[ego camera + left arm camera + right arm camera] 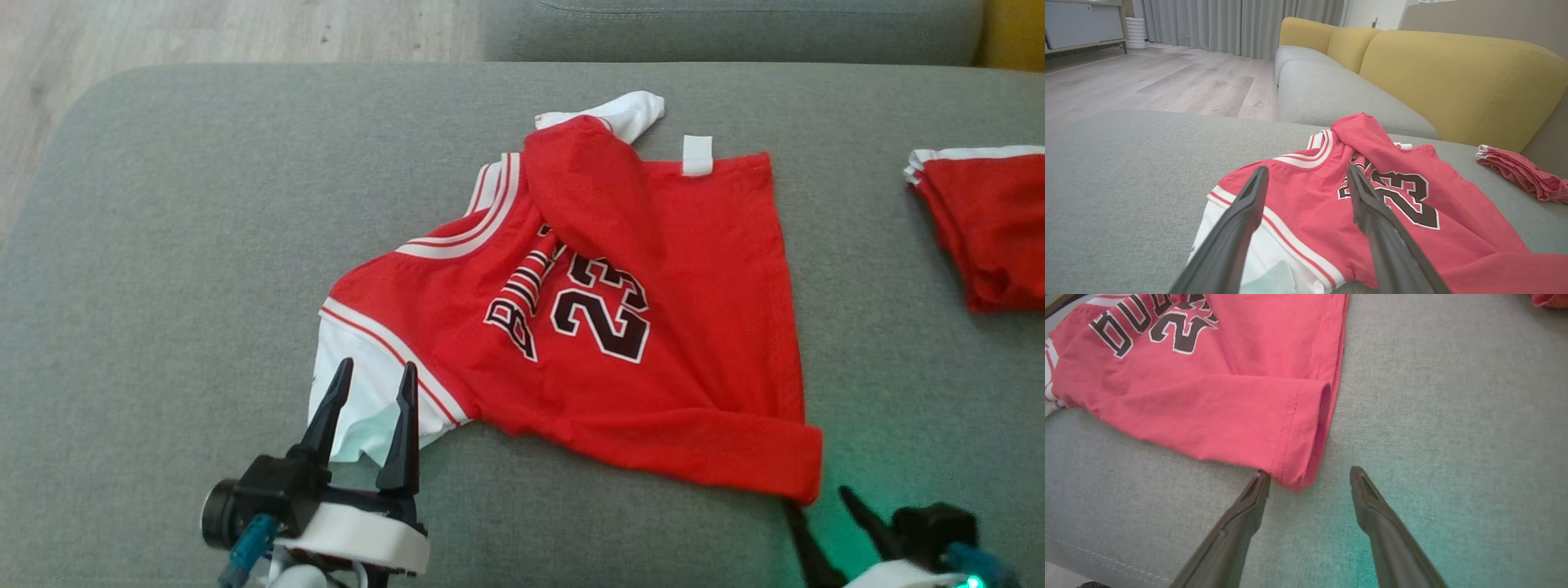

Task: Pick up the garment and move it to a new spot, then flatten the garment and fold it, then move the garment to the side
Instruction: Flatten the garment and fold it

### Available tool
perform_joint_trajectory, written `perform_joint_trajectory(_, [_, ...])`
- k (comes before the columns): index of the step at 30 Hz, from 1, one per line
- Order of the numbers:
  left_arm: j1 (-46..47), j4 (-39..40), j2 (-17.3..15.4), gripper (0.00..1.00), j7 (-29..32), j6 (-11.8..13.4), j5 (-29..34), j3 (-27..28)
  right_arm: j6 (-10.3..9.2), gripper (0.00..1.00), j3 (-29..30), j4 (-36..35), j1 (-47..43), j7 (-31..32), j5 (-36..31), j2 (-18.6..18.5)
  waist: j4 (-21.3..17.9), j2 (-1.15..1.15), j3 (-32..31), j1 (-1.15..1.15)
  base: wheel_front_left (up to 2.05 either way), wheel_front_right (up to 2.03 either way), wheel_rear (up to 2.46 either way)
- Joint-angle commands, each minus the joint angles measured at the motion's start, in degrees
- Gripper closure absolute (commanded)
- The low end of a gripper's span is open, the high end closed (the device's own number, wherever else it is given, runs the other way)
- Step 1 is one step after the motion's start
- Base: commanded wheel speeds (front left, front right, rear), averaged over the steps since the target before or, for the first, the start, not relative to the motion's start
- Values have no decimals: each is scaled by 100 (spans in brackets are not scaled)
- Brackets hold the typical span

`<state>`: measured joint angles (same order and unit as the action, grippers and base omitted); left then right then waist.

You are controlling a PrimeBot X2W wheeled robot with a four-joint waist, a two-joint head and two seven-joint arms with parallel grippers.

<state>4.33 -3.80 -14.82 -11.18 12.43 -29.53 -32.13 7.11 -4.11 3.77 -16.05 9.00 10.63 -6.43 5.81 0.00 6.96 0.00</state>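
The garment [571, 318] is a red jersey with white trim and a black "23", spread crumpled on the grey cushion, one shoulder flopped over its chest. My left gripper [375, 376] stands open over its white sleeve at the lower left, nothing between the fingers; the left wrist view shows the jersey [1372, 196] lying under the spread left gripper [1308, 171]. My right gripper [816, 494] is open at the jersey's folded lower right corner. In the right wrist view that corner of the jersey [1298, 465] lies loose just past the right gripper [1310, 471], touching the left fingertip.
A second red-and-white garment [988, 220] lies folded at the cushion's right edge. The grey cushion [163, 245] ends at the left over wood floor [122, 33]. A yellow sofa back [1453, 77] rises beyond the cushion.
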Motion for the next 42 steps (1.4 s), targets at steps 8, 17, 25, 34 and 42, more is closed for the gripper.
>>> perform_joint_trajectory(8, [226,146,-51,0,-33,4,-32,99,37,0,303,-503,1096,121,166,-292,244,0,28,0,0,0,0])
perform_joint_trajectory(17, [314,73,15,0,-83,-31,-51,58,37,0,568,54,2291,793,187,-618,641,0,205,0,0,0,0])
perform_joint_trajectory(25, [426,-12,72,0,-127,-76,-51,14,37,0,423,1731,3224,1348,203,-854,945,0,341,0,0,0,0])
perform_joint_trajectory(34, [431,-67,85,0,-168,-85,-67,-8,37,100,249,2812,3775,1899,645,-1041,1155,0,372,0,0,0,0])
perform_joint_trajectory(42, [467,-78,102,0,-191,-99,-68,-36,37,100,413,3122,4534,1307,305,-1363,1271,0,450,0,0,0,0])
